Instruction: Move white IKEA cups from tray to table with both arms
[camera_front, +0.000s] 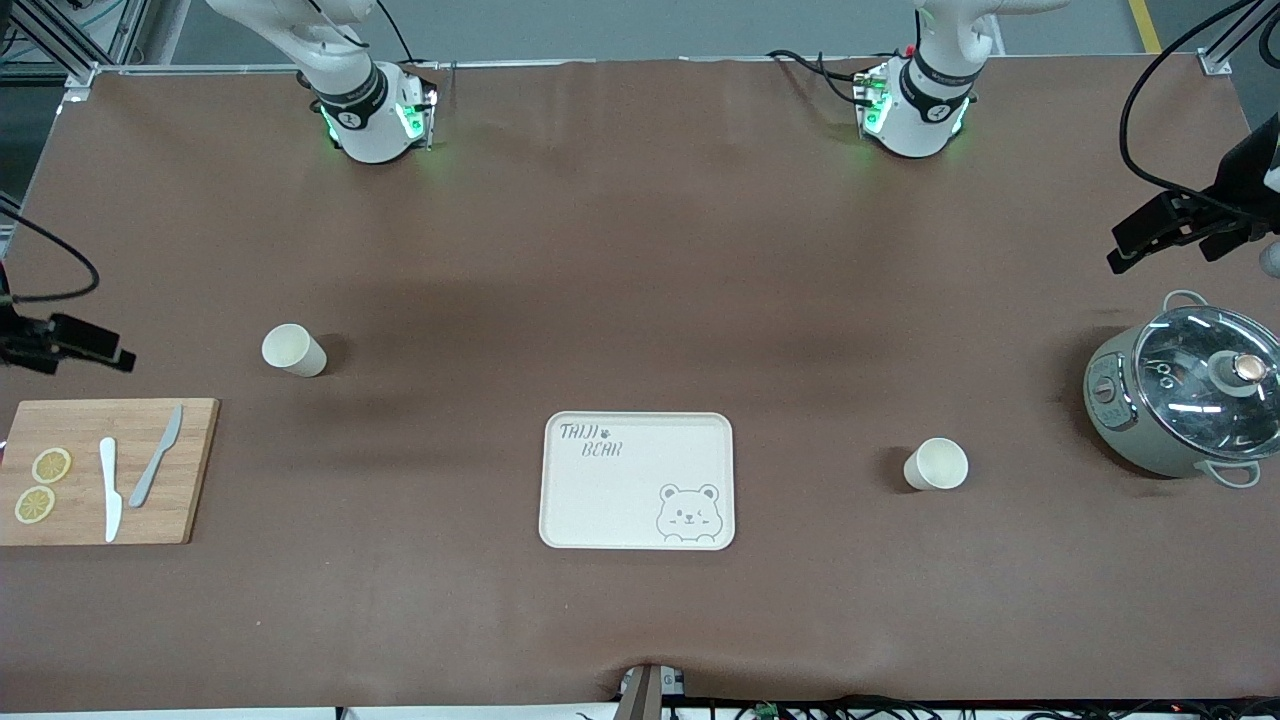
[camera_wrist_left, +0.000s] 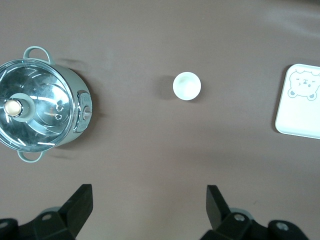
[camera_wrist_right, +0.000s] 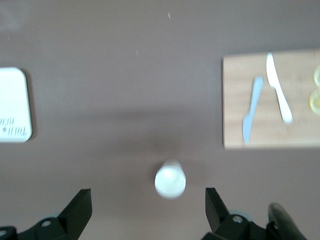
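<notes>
Two white jointed robot arms stand ready over a brown tabletop (camera_front: 640, 250), both grippers raised and empty-handed. The left gripper (camera_wrist_left: 150, 207) hangs high at the left arm's end of the tabletop, its black fingers (camera_wrist_left: 216, 202) spread wide with nothing between them; in the front view it appears at the edge, over the tabletop just beside the grey-green pot with a glass lid (camera_front: 1185, 398). The right gripper (camera_wrist_right: 148, 207) hangs at the right arm's end, its jaws likewise parted and holding nothing, over the tabletop beside the bamboo cutting board (camera_front: 105, 472).

Two small cream-white handleless cups stand upright on the tabletop, well apart. One cup (camera_front: 936, 465) sits between the pot and the cream rectangular tray printed with a bear (camera_front: 637, 480), which lies near the middle. The other cup (camera_front: 293, 351) stands toward the right arm's end, farther from the front camera than the tray and the cutting board. Neither cup touches the tray or a gripper.

On the cutting board lie a white knife (camera_front: 109, 488), a grey knife (camera_front: 155, 456) and two lemon slices (camera_front: 43, 484). The pot's lid is on, with a copper-coloured knob at its centre.
</notes>
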